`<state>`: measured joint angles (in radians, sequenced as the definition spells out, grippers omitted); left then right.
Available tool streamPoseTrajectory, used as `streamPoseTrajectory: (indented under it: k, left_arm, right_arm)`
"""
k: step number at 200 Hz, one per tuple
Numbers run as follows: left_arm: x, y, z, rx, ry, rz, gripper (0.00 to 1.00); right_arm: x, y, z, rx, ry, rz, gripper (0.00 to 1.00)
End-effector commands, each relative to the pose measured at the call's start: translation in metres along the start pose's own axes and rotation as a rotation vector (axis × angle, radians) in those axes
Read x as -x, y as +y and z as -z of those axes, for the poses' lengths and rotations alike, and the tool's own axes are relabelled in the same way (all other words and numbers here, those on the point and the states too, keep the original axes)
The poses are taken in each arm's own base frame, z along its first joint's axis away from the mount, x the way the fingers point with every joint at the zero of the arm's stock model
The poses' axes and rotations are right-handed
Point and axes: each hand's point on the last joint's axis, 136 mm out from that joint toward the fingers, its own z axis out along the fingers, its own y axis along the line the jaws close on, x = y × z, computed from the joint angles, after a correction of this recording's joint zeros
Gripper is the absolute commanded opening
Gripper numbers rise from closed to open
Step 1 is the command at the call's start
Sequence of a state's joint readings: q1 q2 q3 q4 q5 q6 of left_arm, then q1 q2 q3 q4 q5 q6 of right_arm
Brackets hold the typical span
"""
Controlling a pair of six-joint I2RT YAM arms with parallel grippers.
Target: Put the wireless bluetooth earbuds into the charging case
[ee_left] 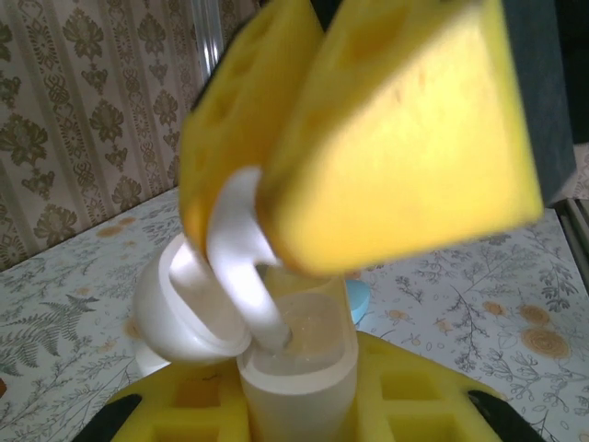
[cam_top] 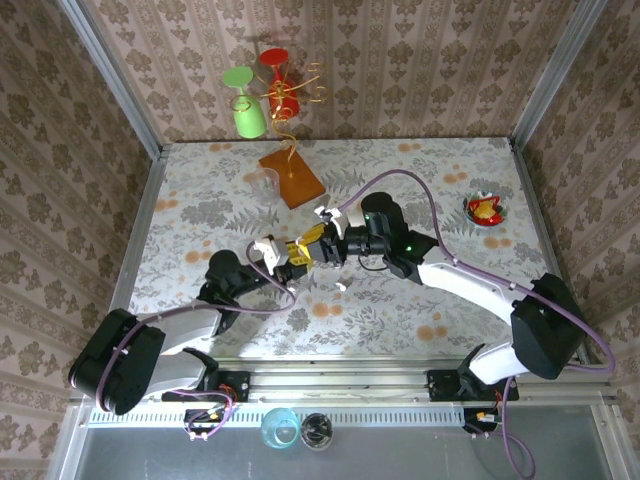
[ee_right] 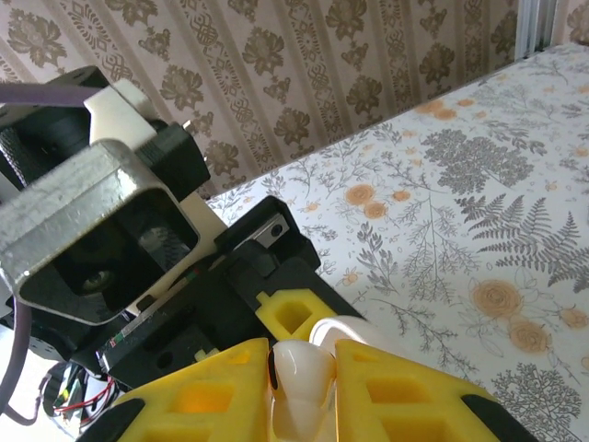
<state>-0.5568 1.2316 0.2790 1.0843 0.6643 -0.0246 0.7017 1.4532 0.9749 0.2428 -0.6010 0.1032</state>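
Pinching an earbud [ee_right: 299, 373], the right gripper [ee_right: 302, 357]; left wrist reveals left gripper [ee_left: 299, 410] clamping case [ee_left: 304, 354]

The table [cam_top: 420, 190] is overlooked steeply from behind the arm bases [cam_top: 330, 385] at 6 o'clock. Wrist views are taken at very close range, facing each other; the earbud [ee_left: 235, 276] held in the right gripper [ee_left: 262, 221] is shared by both.

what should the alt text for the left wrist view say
The right end effector pinches a white earbud between yellow pads, its stem at the mouth of the open white charging case gripped by the left end effector below. Floral tabletop and patterned wallpaper lie behind.
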Motion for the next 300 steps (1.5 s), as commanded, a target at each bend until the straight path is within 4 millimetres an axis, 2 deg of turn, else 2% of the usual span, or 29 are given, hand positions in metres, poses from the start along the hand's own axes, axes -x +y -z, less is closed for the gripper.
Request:
streamPoseTrajectory:
  k: [1,65,110,134,148,178,226,247,249,253,272,300]
  left_arm:
    - [0.023,0.002,-0.004,0.000,-0.059,-0.016,0.00]
    - [0.029,0.003,-0.003,0.007,-0.066,0.003,0.00]
    - [0.032,0.001,-0.003,-0.007,-0.067,0.013,0.00]
    - [0.032,0.000,-0.003,-0.008,-0.065,0.015,0.00]
    - [0.032,0.000,-0.002,-0.008,-0.061,0.018,0.00]
    - [0.029,0.001,-0.002,-0.002,-0.054,0.021,0.00]
    - [0.027,0.001,-0.002,0.000,-0.045,0.028,0.00]
    - [0.024,0.002,-0.002,0.003,-0.041,0.026,0.00]
    - [0.024,0.002,-0.002,0.003,-0.041,0.027,0.00]
    - [0.023,0.002,-0.002,0.004,-0.038,0.027,0.00]
    - [0.023,0.002,-0.002,0.006,-0.040,0.024,0.00]
    - [0.023,0.002,-0.002,0.007,-0.039,0.024,0.00]
  right_arm:
    - [0.005,0.006,-0.005,0.037,-0.014,0.039,0.23]
    - [-0.009,0.004,-0.010,0.054,0.025,0.052,0.24]
    - [-0.016,-0.005,-0.011,0.010,0.060,0.069,0.27]
    - [-0.013,-0.008,-0.009,-0.019,0.056,0.070,0.29]
    - [-0.007,-0.010,-0.006,-0.041,0.038,0.068,0.33]
    - [0.005,-0.013,0.000,-0.084,0.007,0.063,0.34]
    - [0.021,-0.014,0.014,-0.137,-0.045,0.061,0.48]
    - [0.019,-0.016,0.014,-0.141,-0.051,0.053,0.56]
    - [0.027,-0.011,0.020,-0.140,-0.072,0.066,0.57]
    - [0.031,-0.010,0.022,-0.140,-0.081,0.068,0.58]
    - [0.032,-0.011,0.025,-0.155,-0.090,0.060,0.65]
    - [0.022,-0.017,0.026,-0.195,-0.059,0.049,0.80]
